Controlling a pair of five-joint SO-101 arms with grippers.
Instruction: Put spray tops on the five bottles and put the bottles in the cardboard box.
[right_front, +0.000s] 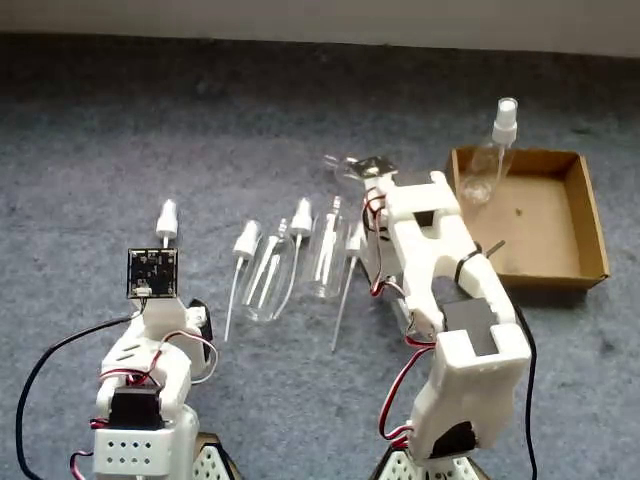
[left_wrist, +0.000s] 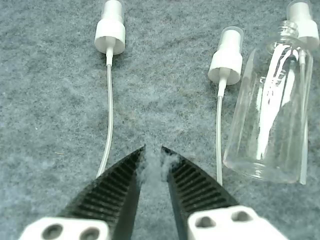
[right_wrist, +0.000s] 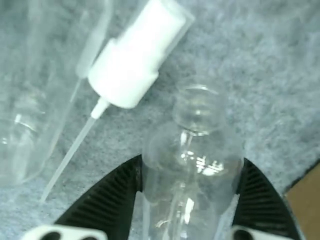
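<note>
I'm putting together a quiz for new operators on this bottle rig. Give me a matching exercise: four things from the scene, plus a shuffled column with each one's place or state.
Things:
1. capped bottle
2. uncapped bottle
3. left gripper
4. loose spray top

Places or states:
A. lying with its long tube stretched over the carpet
B. between the fingers of the right gripper
C. in the cardboard box
D. shut, holding nothing

Pairs: 1-C, 2-B, 3-D, 4-A.
</note>
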